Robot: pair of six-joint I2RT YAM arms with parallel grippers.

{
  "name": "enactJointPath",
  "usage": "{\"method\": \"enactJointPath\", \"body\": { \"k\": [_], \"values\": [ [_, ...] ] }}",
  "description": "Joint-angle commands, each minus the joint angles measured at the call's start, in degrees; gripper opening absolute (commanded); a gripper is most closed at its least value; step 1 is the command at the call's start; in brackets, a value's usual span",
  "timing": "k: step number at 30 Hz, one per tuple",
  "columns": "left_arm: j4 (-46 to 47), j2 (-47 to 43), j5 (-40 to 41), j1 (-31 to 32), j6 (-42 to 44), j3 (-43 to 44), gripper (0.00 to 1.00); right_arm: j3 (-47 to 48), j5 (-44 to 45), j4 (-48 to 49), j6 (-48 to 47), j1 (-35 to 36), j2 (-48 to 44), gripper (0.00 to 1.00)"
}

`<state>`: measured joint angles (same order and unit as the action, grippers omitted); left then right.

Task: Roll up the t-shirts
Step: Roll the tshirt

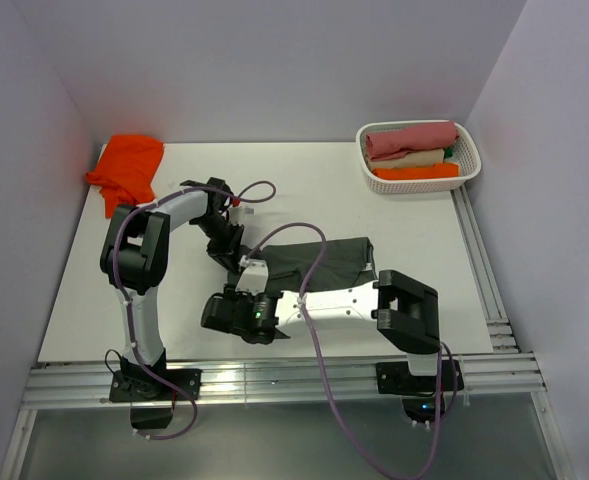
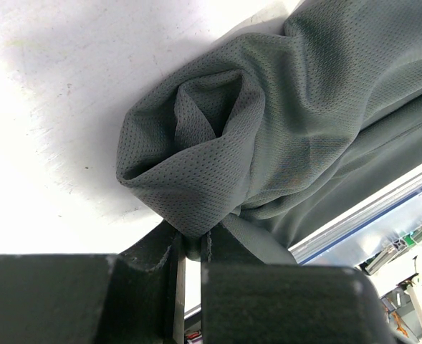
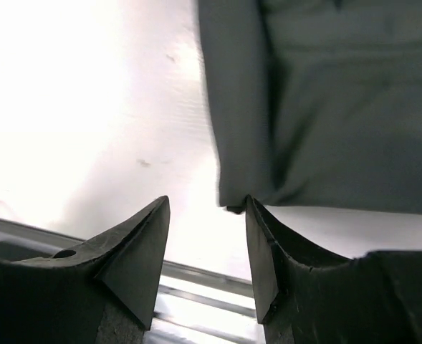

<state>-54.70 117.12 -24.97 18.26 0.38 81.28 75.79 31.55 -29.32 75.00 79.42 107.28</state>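
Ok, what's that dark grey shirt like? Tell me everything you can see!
The dark grey t-shirt is soft cloth with tiny mesh holes. It lies on the white table, near the front edge. Most of it lies flat, but one end is bunched into a loose swirl. The left gripper is pinched shut on a fold of that swirl. The right gripper is open, with a shirt corner just by one fingertip; whether they touch is unclear.
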Motion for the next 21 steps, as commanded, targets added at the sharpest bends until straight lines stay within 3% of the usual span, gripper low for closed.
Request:
{"method": "enactJointPath", "body": {
  "k": [1, 9, 15, 21],
  "values": [
    [0.91, -0.49, 2.21, 0.37, 0.76, 1.25, 0.00, 5.93, 6.94, -8.38, -2.66, 0.21, -1.38, 0.54],
    [0.47, -0.58, 2.74, 0.46, 1.11, 1.34, 0.00, 15.77, 14.59, -6.98, -12.59, -1.54, 7.83, 0.53],
    [0.20, -0.58, 3.26, 0.46, 1.20, 1.52, 0.00, 18.16, 14.76, 2.16, -21.29, -4.71, 13.20, 0.50],
    [0.03, -0.40, 3.09, 0.55, 1.02, 1.78, 0.00, 23.35, 17.05, 0.40, -23.76, -6.12, 18.83, 0.50]
  ]
}}
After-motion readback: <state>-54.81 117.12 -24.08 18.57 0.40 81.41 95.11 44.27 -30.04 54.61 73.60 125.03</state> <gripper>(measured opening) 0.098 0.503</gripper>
